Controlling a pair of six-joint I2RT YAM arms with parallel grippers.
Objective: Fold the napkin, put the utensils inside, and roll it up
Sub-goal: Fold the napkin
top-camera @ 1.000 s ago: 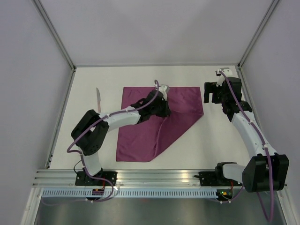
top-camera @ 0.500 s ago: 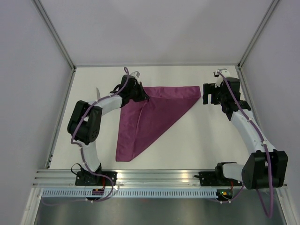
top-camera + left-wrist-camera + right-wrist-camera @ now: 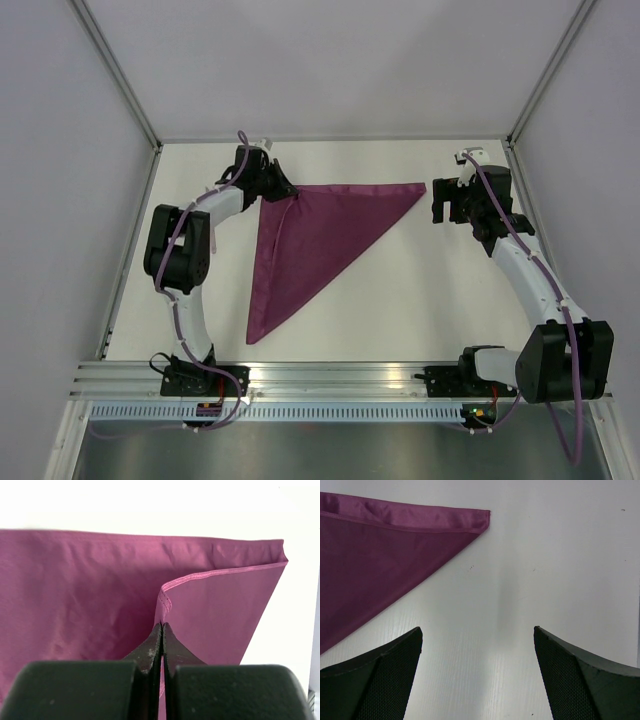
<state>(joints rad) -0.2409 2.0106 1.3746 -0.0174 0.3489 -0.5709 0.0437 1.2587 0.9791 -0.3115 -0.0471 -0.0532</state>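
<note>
Now the left end effector [image 3: 280, 191], clamped on a hemmed corner of the napkin [image 3: 310, 240], holds it at eleven o'clock on the desk [image 3: 420, 290], apparently to square the triangular fold, while the right end effector [image 3: 451, 203] hovers wide open at two o'clock.

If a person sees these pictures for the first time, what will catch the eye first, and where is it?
The purple napkin, folded into a triangle on the white table, dominates the middle of the top view. The left gripper is shut on its far-left corner, where the hem curls up to the fingers. The right gripper hangs open beside the napkin's far-right tip, not touching it.
</note>
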